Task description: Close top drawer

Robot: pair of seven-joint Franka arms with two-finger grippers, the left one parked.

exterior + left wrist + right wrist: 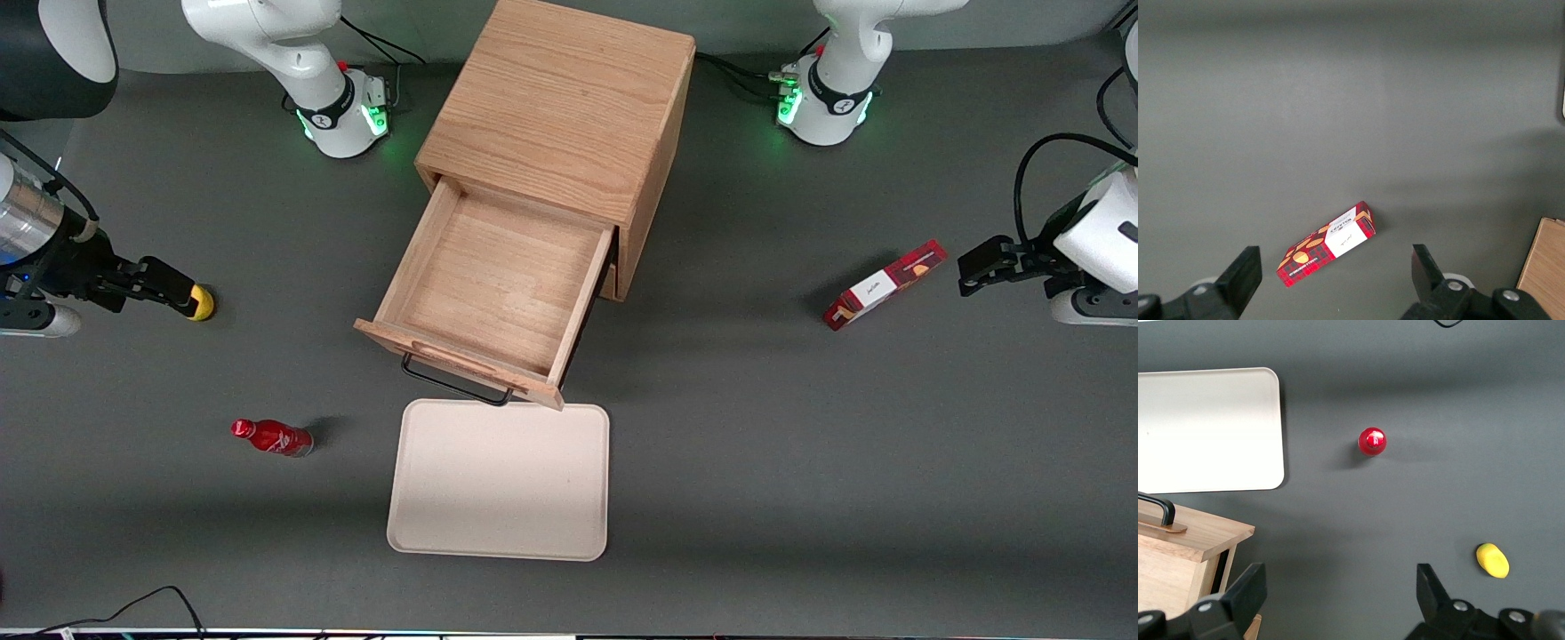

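Wide-open, empty pincer (1338,600) above table (1438,420)

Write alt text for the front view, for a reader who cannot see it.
An oak cabinet sits mid-table with its top drawer pulled fully open and empty, above a cream tray. The gripper hovers open near a yellow object at the working arm's end, with a red bottle nearer the camera.
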